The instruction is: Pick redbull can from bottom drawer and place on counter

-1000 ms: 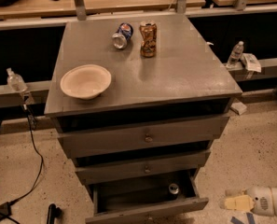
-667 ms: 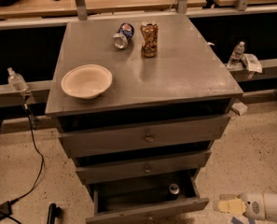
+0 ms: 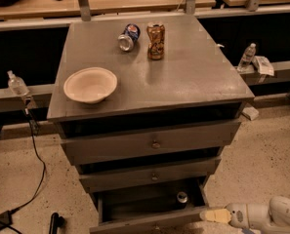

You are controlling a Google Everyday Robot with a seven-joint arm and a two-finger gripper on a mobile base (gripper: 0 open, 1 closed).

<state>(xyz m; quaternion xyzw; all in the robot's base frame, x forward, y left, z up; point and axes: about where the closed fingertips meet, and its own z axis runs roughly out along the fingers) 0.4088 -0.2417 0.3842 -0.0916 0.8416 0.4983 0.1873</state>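
Observation:
The bottom drawer [image 3: 134, 209] of the grey cabinet is pulled open. The redbull can [image 3: 182, 198] stands upright inside it near the back right corner, showing mostly its silver top. My gripper [image 3: 216, 215], white with a tan tip, is low at the bottom right. It sits just outside the drawer's right front corner, to the right of the can and slightly in front of it, not touching the can. The counter [image 3: 183, 77] is the cabinet's flat grey top.
On the counter are a cream bowl [image 3: 90, 84] at the front left, a blue can lying on its side [image 3: 128, 36] and a dented brown-gold can [image 3: 155, 41] at the back. The two upper drawers [image 3: 154, 143] are nearly closed. A black cable [image 3: 34, 169] runs over the floor at the left. Water bottles [image 3: 247, 56] stand on the side ledges.
My gripper has moved left and lower, closer to the open bottom drawer's right front corner. Nothing else has moved.

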